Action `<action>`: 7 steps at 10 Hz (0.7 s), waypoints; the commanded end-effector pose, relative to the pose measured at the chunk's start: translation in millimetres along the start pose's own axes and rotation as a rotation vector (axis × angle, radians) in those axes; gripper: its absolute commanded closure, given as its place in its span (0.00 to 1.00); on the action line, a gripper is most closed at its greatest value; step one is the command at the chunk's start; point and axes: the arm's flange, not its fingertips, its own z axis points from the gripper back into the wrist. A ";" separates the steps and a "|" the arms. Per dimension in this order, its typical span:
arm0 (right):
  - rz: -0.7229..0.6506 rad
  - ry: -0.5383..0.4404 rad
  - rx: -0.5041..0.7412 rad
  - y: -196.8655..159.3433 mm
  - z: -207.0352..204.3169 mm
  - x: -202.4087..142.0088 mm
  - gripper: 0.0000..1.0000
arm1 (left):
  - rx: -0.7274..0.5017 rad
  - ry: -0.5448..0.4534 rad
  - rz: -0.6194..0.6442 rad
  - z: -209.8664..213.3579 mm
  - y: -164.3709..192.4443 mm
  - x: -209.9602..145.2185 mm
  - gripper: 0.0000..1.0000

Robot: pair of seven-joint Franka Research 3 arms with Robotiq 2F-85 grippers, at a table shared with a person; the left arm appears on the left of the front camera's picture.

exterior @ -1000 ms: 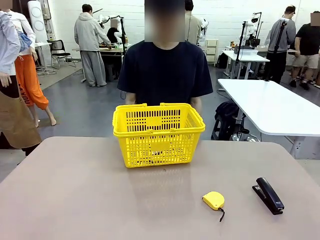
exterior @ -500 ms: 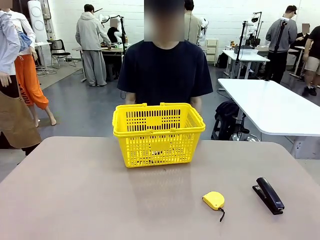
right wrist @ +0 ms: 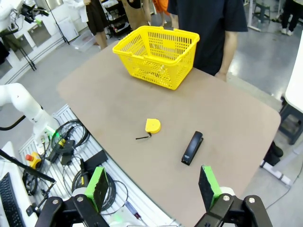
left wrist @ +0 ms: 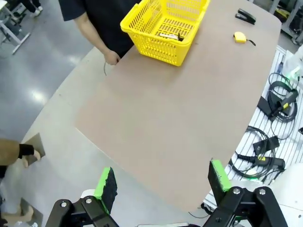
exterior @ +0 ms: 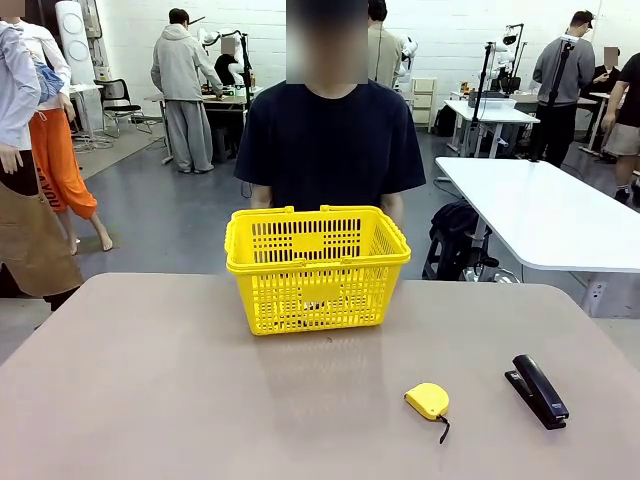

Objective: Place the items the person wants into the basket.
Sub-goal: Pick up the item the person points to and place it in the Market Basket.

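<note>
Tools already lie inside the yellow basket (left wrist: 163, 29), so both the left gripper (left wrist: 163, 182) and right gripper (right wrist: 154, 185) hang raised and empty, jaws spread wide, leaving the tape measure (exterior: 428, 401) and stapler (exterior: 537, 390) unwanted on the table (exterior: 150, 400).

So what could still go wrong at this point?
The tape measure and stapler lie on the table in front of the basket, so an arm might wrongly add them. The person's hand rests at the table edge beside the basket, so a late reach could brush it.
</note>
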 end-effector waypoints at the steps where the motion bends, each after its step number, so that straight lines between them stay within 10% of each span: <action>1: 0.006 -0.003 0.008 0.2 -0.7 -0.2 0.00 | 0.057 -0.110 0.020 0.1 -7.4 -7.8 0.00; 7: 0.006 -0.003 0.008 0.2 -0.7 -0.2 0.00 | 0.045 -0.163 0.017 3.3 -7.4 -13.8 0.00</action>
